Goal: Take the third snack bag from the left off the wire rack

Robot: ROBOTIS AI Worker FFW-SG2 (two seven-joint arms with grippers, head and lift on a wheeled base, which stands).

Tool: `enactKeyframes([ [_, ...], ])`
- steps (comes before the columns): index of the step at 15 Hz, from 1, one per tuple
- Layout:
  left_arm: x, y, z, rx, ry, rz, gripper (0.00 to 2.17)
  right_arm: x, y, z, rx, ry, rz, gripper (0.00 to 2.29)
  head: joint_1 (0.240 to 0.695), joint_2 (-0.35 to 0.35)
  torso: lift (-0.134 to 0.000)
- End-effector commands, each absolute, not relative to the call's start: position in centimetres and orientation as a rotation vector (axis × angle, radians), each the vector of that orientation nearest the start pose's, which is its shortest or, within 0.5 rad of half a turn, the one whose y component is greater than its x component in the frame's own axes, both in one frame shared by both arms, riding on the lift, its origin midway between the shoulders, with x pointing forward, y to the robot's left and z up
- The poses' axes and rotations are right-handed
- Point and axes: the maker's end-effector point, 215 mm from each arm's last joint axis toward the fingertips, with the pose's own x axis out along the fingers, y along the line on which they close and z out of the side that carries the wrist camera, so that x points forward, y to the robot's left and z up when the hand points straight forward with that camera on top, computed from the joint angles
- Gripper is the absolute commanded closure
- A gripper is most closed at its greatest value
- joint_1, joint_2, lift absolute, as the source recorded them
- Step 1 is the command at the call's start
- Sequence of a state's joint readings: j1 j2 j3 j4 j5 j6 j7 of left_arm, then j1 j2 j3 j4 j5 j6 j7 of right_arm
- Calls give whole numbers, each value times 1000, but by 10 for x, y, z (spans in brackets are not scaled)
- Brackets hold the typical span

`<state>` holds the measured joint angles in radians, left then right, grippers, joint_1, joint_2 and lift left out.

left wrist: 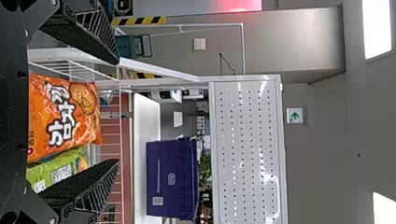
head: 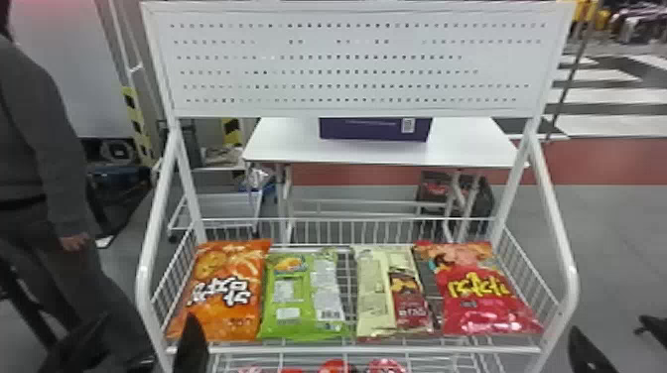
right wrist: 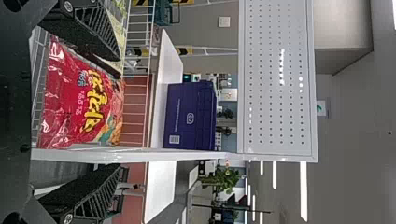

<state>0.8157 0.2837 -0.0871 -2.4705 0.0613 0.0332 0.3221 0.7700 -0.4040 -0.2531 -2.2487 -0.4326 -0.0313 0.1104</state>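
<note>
On the wire rack (head: 533,287), third snack bag (head: 392,292) untouched, both jaws spread apart

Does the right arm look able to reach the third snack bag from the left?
Probably yes: the third snack bag lies uncovered on the wire rack, and the right gripper, fingers open, sits off its front right corner. The red bag crowds it.

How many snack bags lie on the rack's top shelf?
4, left to right: orange bag, green bag, cream-and-maroon bag, red bag. Red items lower down are mostly hidden.
</note>
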Motion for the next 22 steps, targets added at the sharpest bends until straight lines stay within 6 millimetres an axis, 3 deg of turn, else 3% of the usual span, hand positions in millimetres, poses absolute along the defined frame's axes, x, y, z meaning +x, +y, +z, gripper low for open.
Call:
enactKeyframes([
  [1,364,230,-244,58,-40,50,144,390,-312,-282,-30,25,178,80,499,0,0],
  [9,364,229,-243,53,-42,49,144,390,-310,-283,-25,27,180,80,499,0,0],
  [11,361,224,-242,51,-41,43,144,403,-286,-284,-14,0,212,80,499,0,0],
  [12,360,221,-243,54,-38,37,144,417,-264,-287,-20,-15,226,80,499,0,0],
  [17,356,221,-248,61,-26,33,144,515,-156,-355,-51,129,315,80,499,0,0],
  [20,354,226,-248,74,-23,35,144,553,-126,-391,-65,207,351,80,499,0,0],
  [22,352,230,-247,81,-22,37,144,566,-120,-413,-59,251,349,80,499,0,0],
])
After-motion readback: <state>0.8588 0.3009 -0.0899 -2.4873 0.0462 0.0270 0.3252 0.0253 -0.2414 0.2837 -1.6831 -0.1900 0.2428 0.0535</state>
